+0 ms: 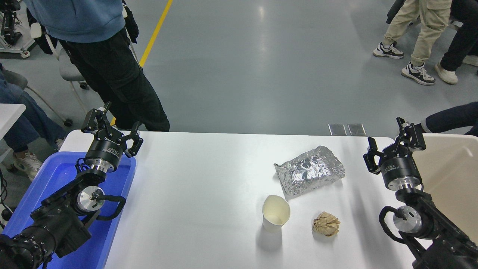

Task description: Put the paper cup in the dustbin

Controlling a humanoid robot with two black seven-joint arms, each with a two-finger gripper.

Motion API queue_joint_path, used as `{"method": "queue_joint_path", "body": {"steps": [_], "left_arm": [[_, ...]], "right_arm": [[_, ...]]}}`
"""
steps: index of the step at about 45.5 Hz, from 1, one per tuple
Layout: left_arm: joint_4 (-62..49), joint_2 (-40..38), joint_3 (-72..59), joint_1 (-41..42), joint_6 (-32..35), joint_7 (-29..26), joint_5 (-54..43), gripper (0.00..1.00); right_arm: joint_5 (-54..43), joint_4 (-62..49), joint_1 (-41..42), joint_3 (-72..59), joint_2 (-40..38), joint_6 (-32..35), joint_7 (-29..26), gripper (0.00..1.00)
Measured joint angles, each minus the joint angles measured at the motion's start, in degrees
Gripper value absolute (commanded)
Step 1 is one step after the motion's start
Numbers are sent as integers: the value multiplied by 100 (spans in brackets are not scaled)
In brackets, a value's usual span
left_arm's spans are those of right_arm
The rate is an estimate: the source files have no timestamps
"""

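Observation:
The white paper cup [275,214] stands upright and open on the white table [194,194], right of centre and near the front. The beige dustbin [453,175] stands off the table's right edge, partly cut off by the picture. My right gripper [392,144] is open and empty, raised by the table's right edge, in front of the dustbin's left wall and well to the right of and beyond the cup. My left gripper [112,129] is open and empty, parked over the far end of the blue tray at the left.
A crinkled silver foil bag [309,170] lies just beyond the cup. A crumpled brown paper ball [326,223] lies right of the cup. The blue tray [59,175] sits along the table's left edge. People stand at the far left, and legs show at the top right.

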Motion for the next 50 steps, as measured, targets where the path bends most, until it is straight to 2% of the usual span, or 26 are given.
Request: {"method": "queue_joint_path", "body": {"steps": [31, 50], "left_arm": [[-1, 1, 0, 0, 0, 0, 0, 100], [-2, 1, 0, 0, 0, 0, 0, 100]], "right_arm": [[2, 60, 52, -47, -24, -48, -44, 99], [-23, 1004, 0, -306, -638, -190, -1051, 99]]}}
